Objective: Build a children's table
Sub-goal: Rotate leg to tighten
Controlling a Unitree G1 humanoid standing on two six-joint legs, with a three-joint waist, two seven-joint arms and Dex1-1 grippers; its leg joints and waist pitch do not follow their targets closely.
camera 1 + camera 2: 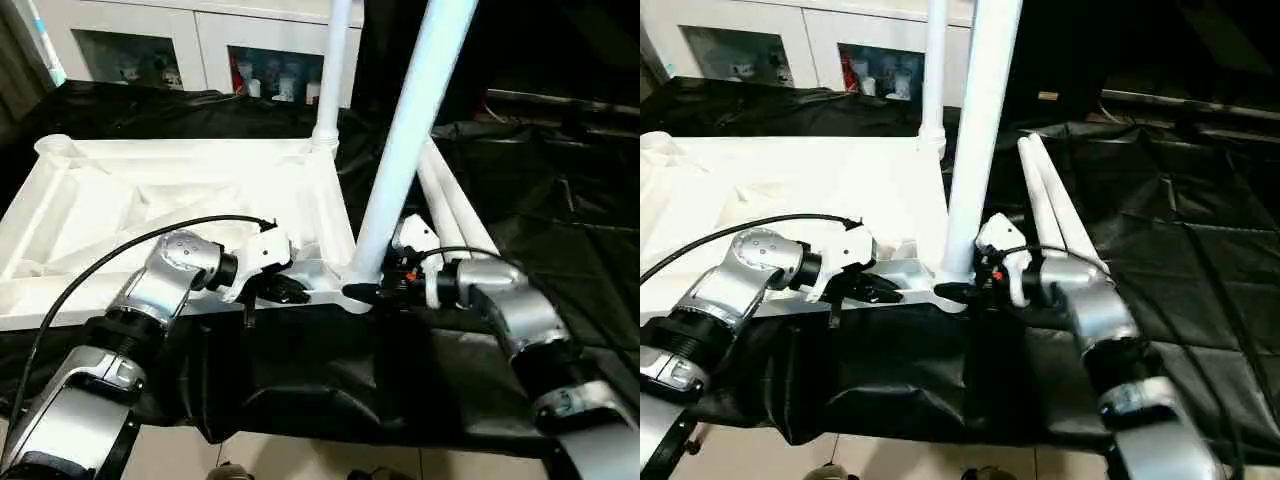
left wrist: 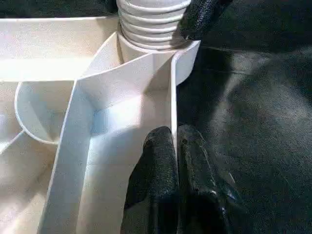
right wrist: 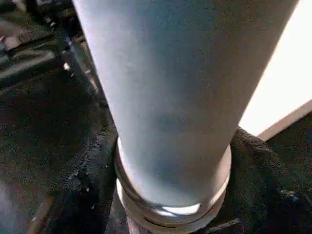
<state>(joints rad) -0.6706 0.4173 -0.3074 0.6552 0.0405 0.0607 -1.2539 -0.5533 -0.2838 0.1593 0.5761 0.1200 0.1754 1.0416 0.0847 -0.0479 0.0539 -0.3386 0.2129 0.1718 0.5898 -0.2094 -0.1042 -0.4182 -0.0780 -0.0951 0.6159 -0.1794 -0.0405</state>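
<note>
Left hand (image 2: 176,161) pinches the rim of the upturned white ribbed plastic tabletop (image 1: 150,190). Right hand (image 1: 372,291) brackets the upright white tapered tube leg (image 1: 400,150) at its corner socket; grip state undeterminable.

Looks like a home room: white glass-door cabinet (image 1: 190,45) with small trinkets on its shelves; in front of it, a black cloth (image 1: 560,200) covers the work surface, tiled floor (image 1: 300,455) below.
</note>
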